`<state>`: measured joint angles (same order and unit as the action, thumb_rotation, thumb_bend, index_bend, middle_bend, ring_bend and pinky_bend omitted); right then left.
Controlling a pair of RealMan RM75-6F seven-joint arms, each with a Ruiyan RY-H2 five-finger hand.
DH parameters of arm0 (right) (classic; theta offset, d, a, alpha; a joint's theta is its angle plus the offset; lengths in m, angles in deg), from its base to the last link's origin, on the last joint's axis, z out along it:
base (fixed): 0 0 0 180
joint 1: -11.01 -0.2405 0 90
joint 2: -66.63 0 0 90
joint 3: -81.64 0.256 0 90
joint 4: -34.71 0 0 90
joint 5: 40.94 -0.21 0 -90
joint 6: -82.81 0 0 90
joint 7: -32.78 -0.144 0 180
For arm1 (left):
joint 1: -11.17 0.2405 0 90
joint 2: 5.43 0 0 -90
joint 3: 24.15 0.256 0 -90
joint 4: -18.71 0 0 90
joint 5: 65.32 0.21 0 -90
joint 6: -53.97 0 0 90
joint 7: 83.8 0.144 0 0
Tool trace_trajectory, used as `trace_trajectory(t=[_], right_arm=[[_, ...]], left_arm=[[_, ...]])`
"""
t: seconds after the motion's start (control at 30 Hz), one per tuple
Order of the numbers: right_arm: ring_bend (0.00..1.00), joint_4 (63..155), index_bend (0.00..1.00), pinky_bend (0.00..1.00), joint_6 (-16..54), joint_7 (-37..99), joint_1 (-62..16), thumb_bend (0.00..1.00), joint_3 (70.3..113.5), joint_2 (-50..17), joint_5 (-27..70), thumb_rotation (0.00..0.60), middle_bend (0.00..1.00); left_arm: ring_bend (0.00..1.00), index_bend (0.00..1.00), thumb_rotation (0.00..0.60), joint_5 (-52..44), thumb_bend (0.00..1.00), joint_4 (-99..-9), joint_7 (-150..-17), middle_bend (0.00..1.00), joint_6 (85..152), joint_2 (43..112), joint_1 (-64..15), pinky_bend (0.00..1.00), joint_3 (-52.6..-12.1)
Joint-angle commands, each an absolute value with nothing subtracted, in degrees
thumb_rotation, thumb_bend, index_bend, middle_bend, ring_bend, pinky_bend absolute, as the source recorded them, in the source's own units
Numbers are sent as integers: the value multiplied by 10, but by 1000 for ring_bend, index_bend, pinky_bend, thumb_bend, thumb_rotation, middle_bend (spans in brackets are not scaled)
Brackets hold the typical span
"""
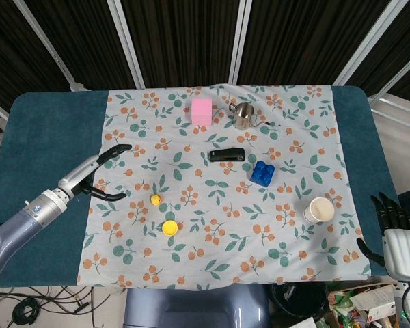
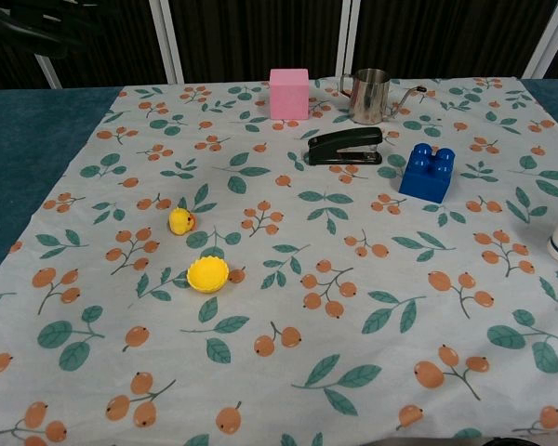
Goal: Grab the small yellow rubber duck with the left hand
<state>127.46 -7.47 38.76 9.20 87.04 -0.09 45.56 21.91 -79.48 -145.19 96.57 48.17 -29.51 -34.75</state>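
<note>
The small yellow rubber duck (image 1: 155, 199) (image 2: 180, 220) sits on the floral cloth left of centre. My left hand (image 1: 96, 175) hovers to the duck's left in the head view, fingers spread apart and empty, thumb low and pointing toward the duck. A clear gap separates it from the duck. My right hand (image 1: 395, 229) hovers off the cloth at the table's right front corner, fingers apart, holding nothing. Only my left hand shows in the chest view.
A yellow cup-shaped mould (image 1: 169, 227) (image 2: 207, 273) lies just in front of the duck. Further back stand a pink block (image 1: 202, 111), a metal pitcher (image 1: 242, 115), a black stapler (image 1: 227, 155) and a blue brick (image 1: 262, 173). A paper cup (image 1: 319, 209) stands at the right.
</note>
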Motion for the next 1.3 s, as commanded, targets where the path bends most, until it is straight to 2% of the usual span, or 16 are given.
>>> trace_trajectory(t=[0.03,1.03,1.17,1.3], right_arm=[[78,1275,67,159,-74,388,92,157,870,-1,456,600,23],[79,1276,67,159,-72,385,92,157,870,1,452,600,23],[79,1276,67,159,-71,385,92,157,870,1,452,600,23],[79,1276,67,159,-71,383,92,157,870,1,453,600,23]], left_arm=[[0,76,600,222,182,-796,-1452,41,972,483,-295,0,-344],[0,76,600,180,182,-796,-1324,58,988,494,-294,0,-325],[0,75,600,170,182,-775,-1244,77,992,505,-291,0,-316],[0,72,600,141,166,-750,-1093,72,1011,532,-282,0,-303]])
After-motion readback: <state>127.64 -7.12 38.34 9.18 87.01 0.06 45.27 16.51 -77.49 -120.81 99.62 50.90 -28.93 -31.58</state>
